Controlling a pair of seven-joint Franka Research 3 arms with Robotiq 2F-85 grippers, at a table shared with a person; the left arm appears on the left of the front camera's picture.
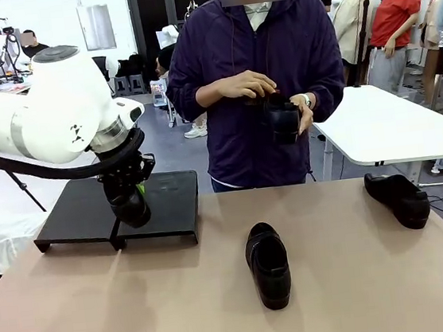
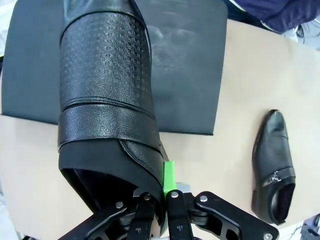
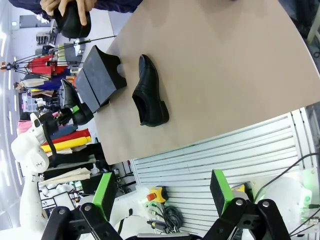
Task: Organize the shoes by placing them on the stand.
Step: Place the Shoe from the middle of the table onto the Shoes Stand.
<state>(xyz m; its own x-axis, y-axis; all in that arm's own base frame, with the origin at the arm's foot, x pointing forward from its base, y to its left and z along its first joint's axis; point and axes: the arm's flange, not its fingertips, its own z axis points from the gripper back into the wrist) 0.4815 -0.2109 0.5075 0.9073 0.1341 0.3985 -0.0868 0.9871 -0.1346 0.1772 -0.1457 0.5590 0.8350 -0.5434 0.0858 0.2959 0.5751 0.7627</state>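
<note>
The right hand hangs wide open and empty, clear of the worktop. The centre shoe lies lengthwise, toe toward the person. Beyond it, the left hand, pinched tight on the heel rim of the held shoe, holds it heel-down over the stand. The far-right shoe lies slantwise. The person's hands grip the fourth shoe.

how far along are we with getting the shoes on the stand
Done: nothing released yet; the stand has a bare visible surface.
In hand: the left hand is shut on one shoe, heel down over the stand.
Left: the middle shoe on the table, the right shoe near the far edge, and the person's shoe, held in both hands. The right hand is open, holding nothing.
</note>
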